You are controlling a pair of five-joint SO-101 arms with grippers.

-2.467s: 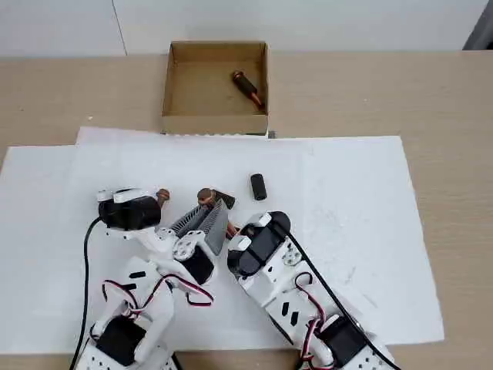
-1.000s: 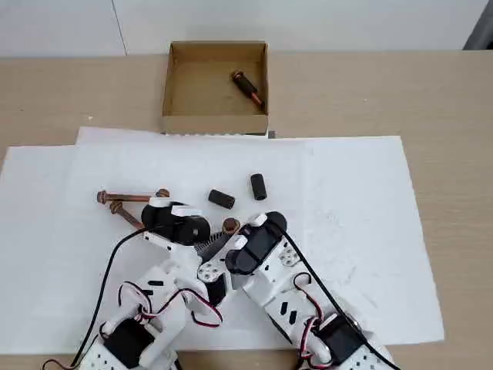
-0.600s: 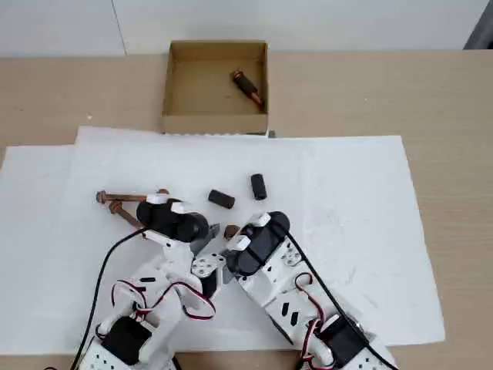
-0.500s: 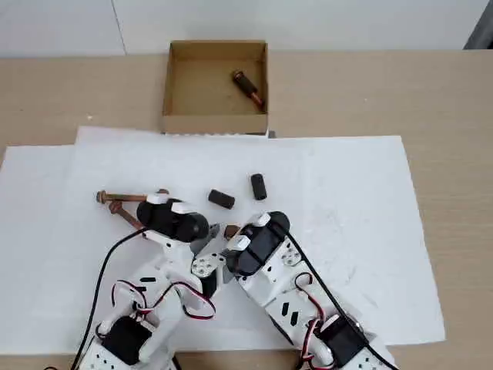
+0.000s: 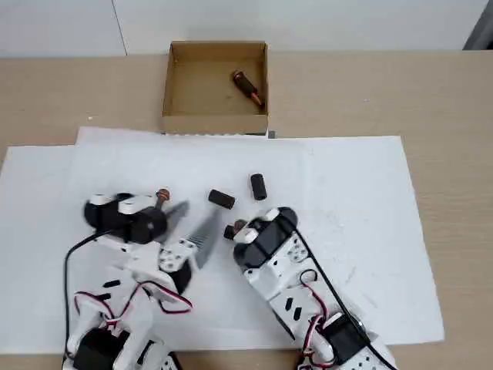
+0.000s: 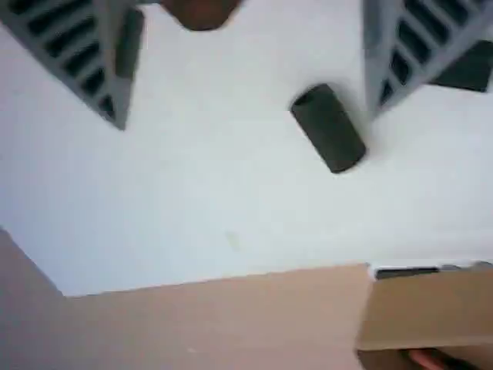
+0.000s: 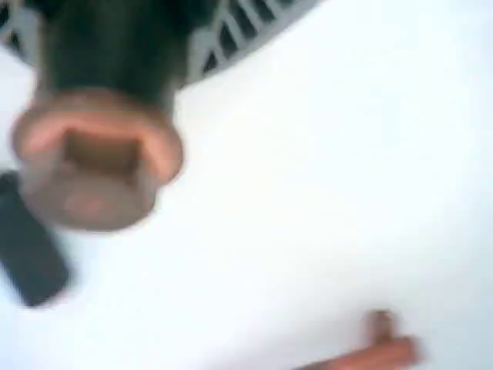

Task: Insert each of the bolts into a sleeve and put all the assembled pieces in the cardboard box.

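My right gripper (image 5: 236, 230) is shut on a black sleeve with a copper bolt (image 7: 96, 162) pushed into it, held just above the white paper. My left gripper (image 5: 194, 221) stands open to the left of it, with its fingers (image 6: 85, 62) apart above the paper. Two loose black sleeves lie beyond, one (image 5: 221, 199) (image 6: 327, 127) nearer and one (image 5: 258, 186) farther right. A copper bolt head (image 5: 162, 194) pokes out beside the left arm; the shaft is hidden under the arm. The cardboard box (image 5: 176, 85) at the back holds one assembled piece (image 5: 248, 87).
White paper sheets (image 5: 347, 200) cover the near part of the wooden table (image 5: 385, 92). The box's near wall (image 5: 216, 123) stands at the paper's far edge. Both arm bodies crowd the near middle of the table.
The left arm has swung left, away from the right gripper, and now covers the loose bolts at the left. Its fingers stand open. The right gripper has shifted slightly with its piece.
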